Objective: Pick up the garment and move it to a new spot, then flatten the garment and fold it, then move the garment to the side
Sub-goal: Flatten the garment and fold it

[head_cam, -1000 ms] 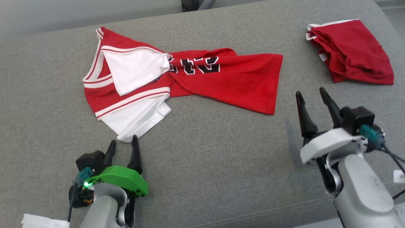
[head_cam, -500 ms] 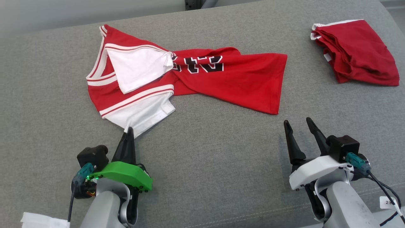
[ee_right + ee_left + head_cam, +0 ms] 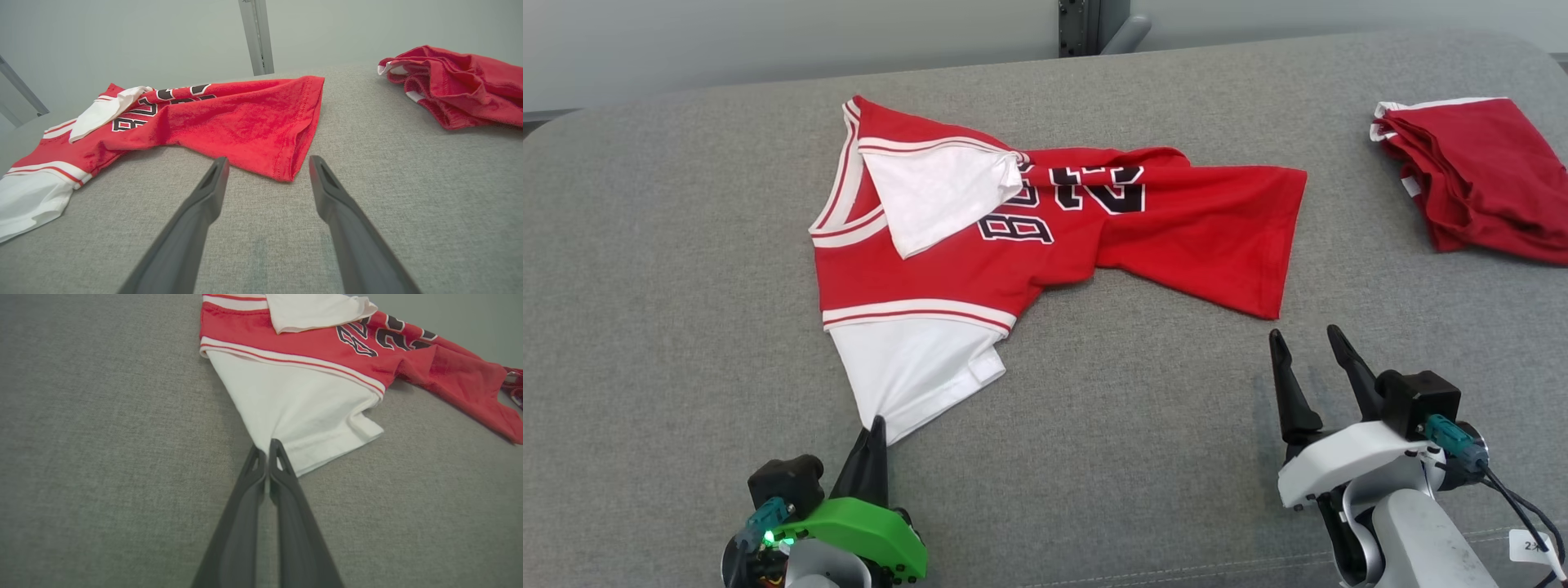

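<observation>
The garment [image 3: 1045, 245], a red jersey with white sleeves and black lettering, lies partly spread in the middle of the grey cushion [image 3: 1111, 457]. Its near white sleeve stretches to a point at my left gripper [image 3: 876, 425]. In the left wrist view that gripper [image 3: 267, 445] is shut on the corner of the white sleeve [image 3: 302, 400]. My right gripper [image 3: 1307, 339] stands open just short of the red hem corner, touching nothing. The right wrist view shows the hem [image 3: 286, 134] lying just beyond the gap between the right gripper's [image 3: 267, 161] fingers.
A second red garment [image 3: 1478, 175] lies folded at the far right of the cushion, also seen in the right wrist view [image 3: 457, 81]. A metal post [image 3: 1086, 24] rises behind the back edge. A small white tag [image 3: 1531, 543] hangs at the lower right.
My left gripper closed on the white sleeve corner and drew it toward me, untwisting the jersey so more lettering shows. The right gripper pulled back toward me, still open. The camera shifted.
</observation>
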Motion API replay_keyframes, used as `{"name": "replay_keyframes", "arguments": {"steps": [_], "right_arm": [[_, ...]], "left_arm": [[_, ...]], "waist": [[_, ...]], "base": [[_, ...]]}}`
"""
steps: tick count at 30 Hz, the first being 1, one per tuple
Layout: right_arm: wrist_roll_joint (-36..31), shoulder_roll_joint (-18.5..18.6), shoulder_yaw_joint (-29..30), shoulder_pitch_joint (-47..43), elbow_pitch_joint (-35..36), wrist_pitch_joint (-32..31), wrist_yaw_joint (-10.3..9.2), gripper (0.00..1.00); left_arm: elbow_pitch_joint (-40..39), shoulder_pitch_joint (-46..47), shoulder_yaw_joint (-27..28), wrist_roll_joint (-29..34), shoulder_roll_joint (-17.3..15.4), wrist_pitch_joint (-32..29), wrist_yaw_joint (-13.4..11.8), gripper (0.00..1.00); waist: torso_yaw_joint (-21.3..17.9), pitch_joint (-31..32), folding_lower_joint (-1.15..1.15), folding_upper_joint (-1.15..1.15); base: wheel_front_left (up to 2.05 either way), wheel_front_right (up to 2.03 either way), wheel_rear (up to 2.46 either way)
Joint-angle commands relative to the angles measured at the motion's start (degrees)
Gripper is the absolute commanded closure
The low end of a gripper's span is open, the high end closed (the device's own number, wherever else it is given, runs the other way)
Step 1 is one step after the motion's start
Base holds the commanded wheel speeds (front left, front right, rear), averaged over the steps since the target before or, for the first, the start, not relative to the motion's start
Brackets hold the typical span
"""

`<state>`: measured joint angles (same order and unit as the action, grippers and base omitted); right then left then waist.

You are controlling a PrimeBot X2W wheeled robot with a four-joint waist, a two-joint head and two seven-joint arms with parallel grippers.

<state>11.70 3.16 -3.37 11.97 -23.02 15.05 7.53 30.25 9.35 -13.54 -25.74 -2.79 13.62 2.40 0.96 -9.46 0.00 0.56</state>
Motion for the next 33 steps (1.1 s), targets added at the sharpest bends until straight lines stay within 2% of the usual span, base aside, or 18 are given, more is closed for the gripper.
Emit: {"name": "replay_keyframes", "arguments": {"steps": [1,2,8,25,33], "right_arm": [[-0.1,0.0,-0.1,-0.6,0.4,0.2,-0.09,0.0],[-0.1,0.0,-0.2,-0.6,0.5,0.2,-0.1,0.0],[-0.7,-0.2,1.1,-1.6,2.9,0.2,-0.1,0.0],[-3.9,-0.2,3.2,-6.7,12.7,0.2,-0.1,0.0],[-2.7,-0.2,2.4,-9.8,15.0,0.2,-0.09,0.0]], "left_arm": [[0.6,-0.1,-0.1,-0.9,-0.2,0.1,-0.5,0.42],[0.8,0.1,-0.1,-1.1,-0.2,0.2,-0.7,0.0],[0.0,1.0,1.5,0.0,-0.8,1.3,-1.9,0.0],[-13.1,-4.3,3.0,9.4,-0.7,1.6,-2.9,0.0],[-16.4,-7.8,4.4,9.6,-0.3,1.6,-3.6,0.0]], "waist": [[0.2,0.5,0.0,-0.56],[0.1,0.7,0.0,-0.56],[-0.7,1.6,0.0,-0.56],[-1.5,7.4,0.0,-0.56],[-0.9,9.3,0.0,-0.56]], "base": [[0.0,0.0,0.0],[0.0,0.0,0.0],[0.0,0.0,0.0],[0.0,0.0,0.0],[0.0,0.0,0.0]]}}
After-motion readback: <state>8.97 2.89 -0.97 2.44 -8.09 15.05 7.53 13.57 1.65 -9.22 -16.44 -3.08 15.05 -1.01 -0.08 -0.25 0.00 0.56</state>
